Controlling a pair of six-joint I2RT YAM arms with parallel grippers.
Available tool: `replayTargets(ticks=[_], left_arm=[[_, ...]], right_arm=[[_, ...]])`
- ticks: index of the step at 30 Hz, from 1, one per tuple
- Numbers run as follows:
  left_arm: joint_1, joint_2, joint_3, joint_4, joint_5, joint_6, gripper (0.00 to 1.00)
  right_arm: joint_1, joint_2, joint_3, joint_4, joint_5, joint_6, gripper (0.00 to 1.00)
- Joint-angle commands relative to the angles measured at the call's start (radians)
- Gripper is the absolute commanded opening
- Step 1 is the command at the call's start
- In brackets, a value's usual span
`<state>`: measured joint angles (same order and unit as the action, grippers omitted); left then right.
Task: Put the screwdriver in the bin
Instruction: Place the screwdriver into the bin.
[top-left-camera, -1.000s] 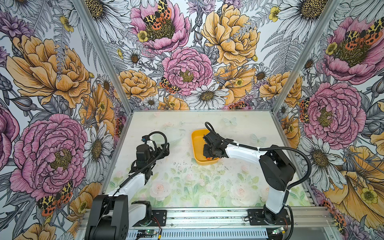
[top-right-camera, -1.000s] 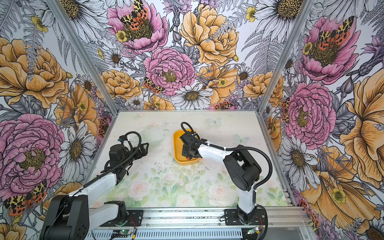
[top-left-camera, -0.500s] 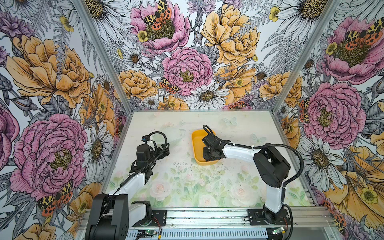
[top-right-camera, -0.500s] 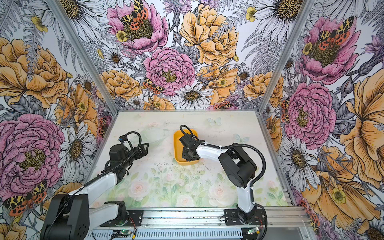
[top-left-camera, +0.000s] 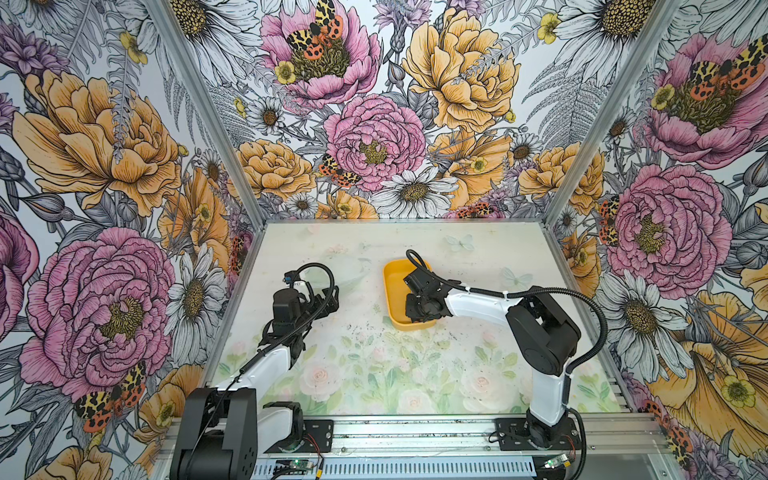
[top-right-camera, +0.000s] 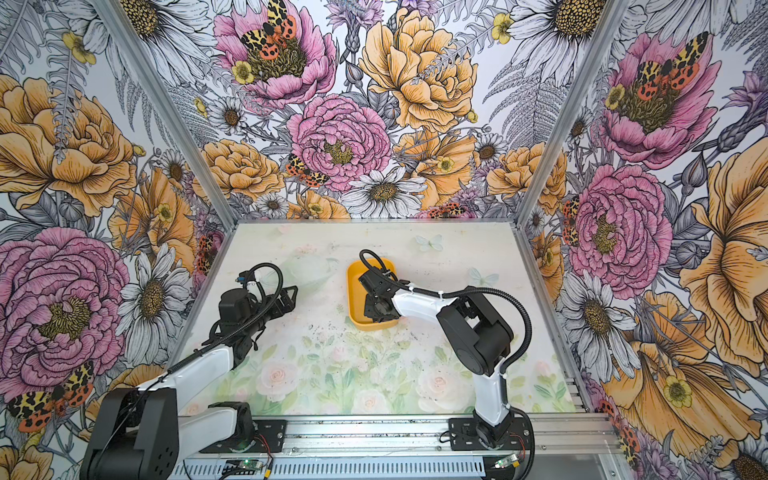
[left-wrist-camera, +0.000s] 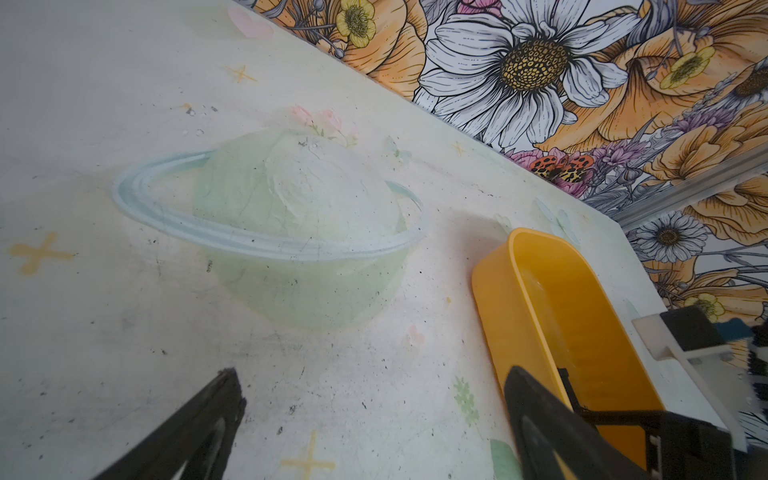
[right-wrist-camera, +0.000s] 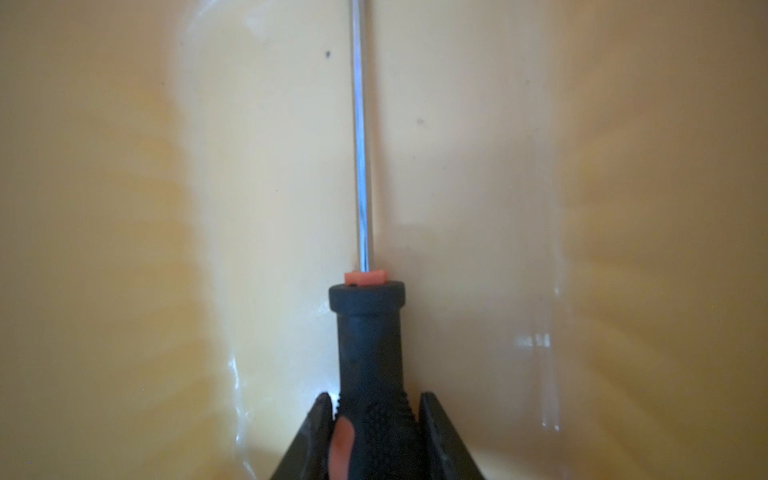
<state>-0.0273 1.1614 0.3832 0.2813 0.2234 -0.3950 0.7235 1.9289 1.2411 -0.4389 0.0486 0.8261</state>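
Note:
The screwdriver has a black handle, an orange collar and a thin metal shaft. In the right wrist view it lies low over the floor of the yellow-orange bin. My right gripper is shut on the screwdriver's handle. In both top views this gripper reaches down inside the bin, and its wrist hides the tool. My left gripper hovers left of the bin, open and empty. In the left wrist view its fingers stand wide apart beside the bin.
A pale green ringed planet is printed on the table mat, left of the bin. Floral walls close in the back and both sides. An aluminium rail carrying both arm bases runs along the front edge.
My right arm has shifted slightly left and its wrist sits a little deeper over the bin. The left arm has not moved.

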Motion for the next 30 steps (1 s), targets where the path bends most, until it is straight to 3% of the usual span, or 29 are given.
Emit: replayTargets(ticks=[1, 9, 18, 30], left_arm=[[0.01, 0.0, -0.002, 0.011, 0.024, -0.009, 0.99], [0.01, -0.007, 0.0, -0.001, 0.021, -0.007, 0.99], [0.01, -0.008, 0.005, -0.005, 0.021, -0.007, 0.99], [0.012, -0.019, 0.05, -0.058, 0.022, 0.01, 0.99]], right_arm=[[0.007, -0.015, 0.019, -0.037, 0.025, -0.006, 0.39], [0.011, -0.029, 0.051, -0.108, 0.054, -0.034, 0.47], [0.014, -0.049, 0.062, -0.119, 0.059, -0.078, 0.5], [0.014, -0.177, 0.083, -0.125, -0.006, -0.308, 0.53]])
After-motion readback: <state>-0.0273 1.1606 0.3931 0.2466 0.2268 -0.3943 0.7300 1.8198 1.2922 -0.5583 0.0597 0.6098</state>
